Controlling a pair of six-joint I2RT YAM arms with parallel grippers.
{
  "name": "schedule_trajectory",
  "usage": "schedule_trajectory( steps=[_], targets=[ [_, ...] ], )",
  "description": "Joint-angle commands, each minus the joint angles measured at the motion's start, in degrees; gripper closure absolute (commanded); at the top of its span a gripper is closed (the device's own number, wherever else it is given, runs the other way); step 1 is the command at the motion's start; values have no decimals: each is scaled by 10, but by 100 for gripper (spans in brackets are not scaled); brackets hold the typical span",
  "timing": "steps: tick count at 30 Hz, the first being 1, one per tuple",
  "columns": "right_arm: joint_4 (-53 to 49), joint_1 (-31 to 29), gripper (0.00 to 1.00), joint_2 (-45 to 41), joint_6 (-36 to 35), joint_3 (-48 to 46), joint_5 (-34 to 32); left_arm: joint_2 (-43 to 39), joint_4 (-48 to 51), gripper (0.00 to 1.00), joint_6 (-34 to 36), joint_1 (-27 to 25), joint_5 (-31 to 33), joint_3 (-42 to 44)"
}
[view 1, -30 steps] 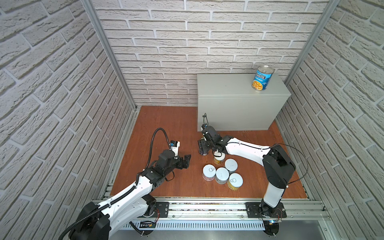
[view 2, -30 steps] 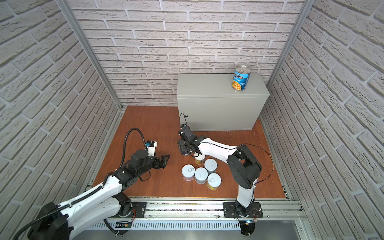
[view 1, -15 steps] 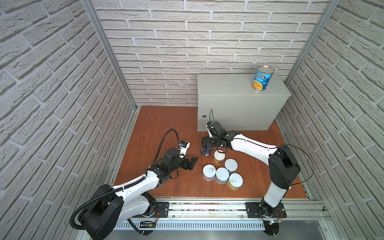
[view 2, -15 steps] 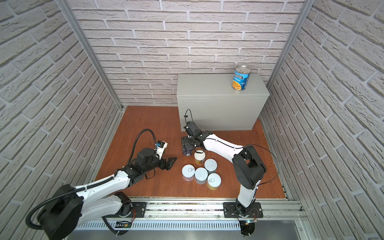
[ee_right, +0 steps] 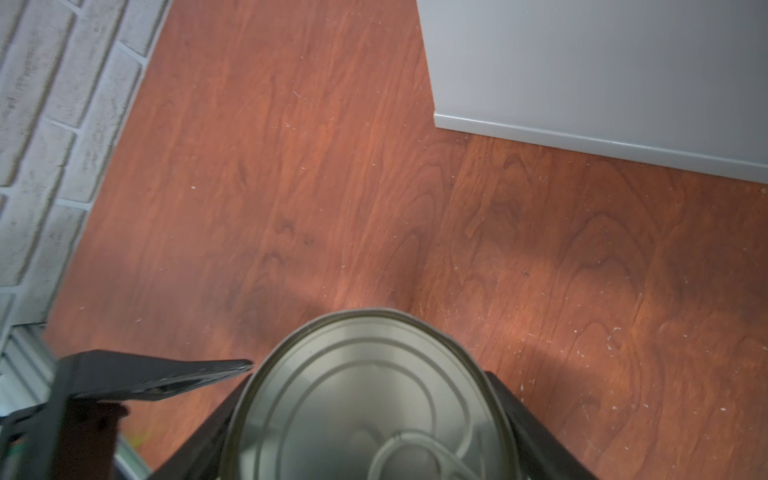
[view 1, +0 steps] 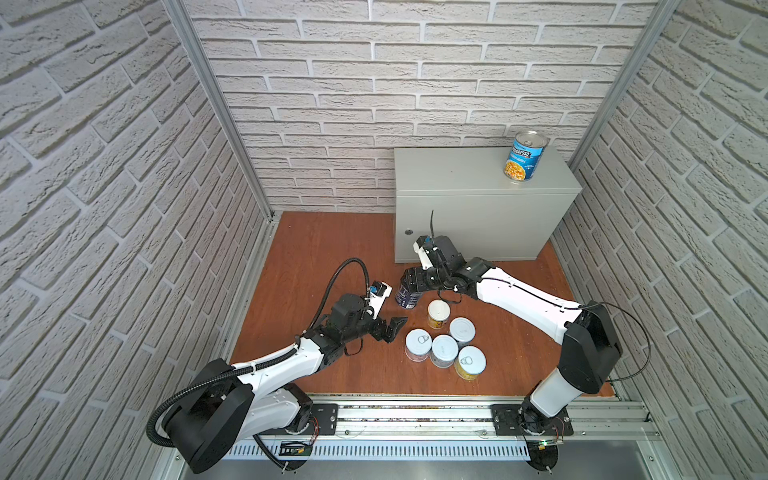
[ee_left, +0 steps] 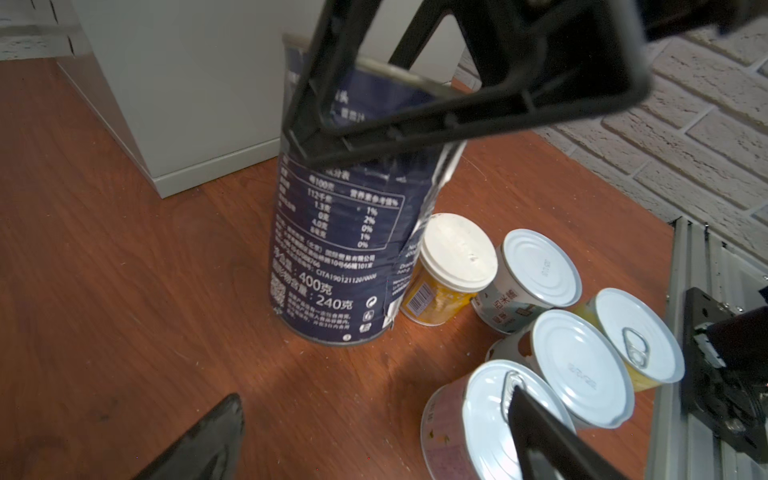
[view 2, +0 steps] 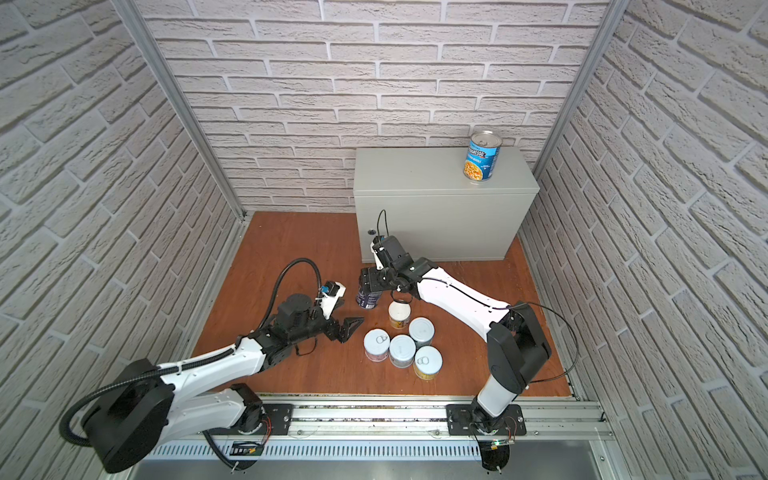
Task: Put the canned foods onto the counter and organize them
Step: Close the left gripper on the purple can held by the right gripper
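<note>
1. Worktop (view 1: 449, 170) of light grey metal stands at the back right of the reddish-brown wooden floor (view 1: 324, 257), with a small round lock (view 1: 409, 232) low on its front.
2. Only the blue Progresso can (view 1: 525, 156) is on the worktop. It stands upright on the right part, near the front edge.
3. The other six cans are on or just above the floor, in front of the worktop.
4. The right hand (view 1: 415, 283) is clenched on the upper part of the tall navy can (view 1: 409, 296). In the right wrist view a finger sits on either side of the can's metal lid.
5. The navy can is upright, and its base is close to the floor in the left wrist view. I cannot tell whether it is resting there or just lifted clear.
6. Just beside the navy can stands the short yellow can with a white lid (view 1: 439, 313).
7. Close behind that, toward the rail, four short cans cluster together: the pale teal can (view 1: 462, 330), the pink can (view 1: 417, 343), the middle can (view 1: 444, 349) and the yellow pull-tab can (view 1: 471, 361).
8. The left hand (view 2: 351, 315) is released, spread wide and holding nothing. It hangs low over the floor just beside the pink can, pointing toward the navy can.
</note>
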State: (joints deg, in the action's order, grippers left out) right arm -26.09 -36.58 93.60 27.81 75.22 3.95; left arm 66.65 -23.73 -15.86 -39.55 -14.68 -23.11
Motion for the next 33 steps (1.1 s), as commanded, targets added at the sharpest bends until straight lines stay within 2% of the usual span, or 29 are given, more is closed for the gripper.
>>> schedule_trajectory(
  steps=[1, 18, 23, 33],
  targets=[
    [54, 2, 46, -57, 19, 10, 32, 1, -62, 2, 9, -5, -9, -21],
    [16, 4, 46, -164, 20, -45, 109, 25, -91, 2, 45, -5, -50, -59],
    [21, 4, 45, -167, 21, -53, 130, 42, -102, 2, 47, -5, -62, -69],
    [64, 14, 45, -141, 40, -61, 223, 49, -114, 2, 50, -6, -65, -69]
  ],
)
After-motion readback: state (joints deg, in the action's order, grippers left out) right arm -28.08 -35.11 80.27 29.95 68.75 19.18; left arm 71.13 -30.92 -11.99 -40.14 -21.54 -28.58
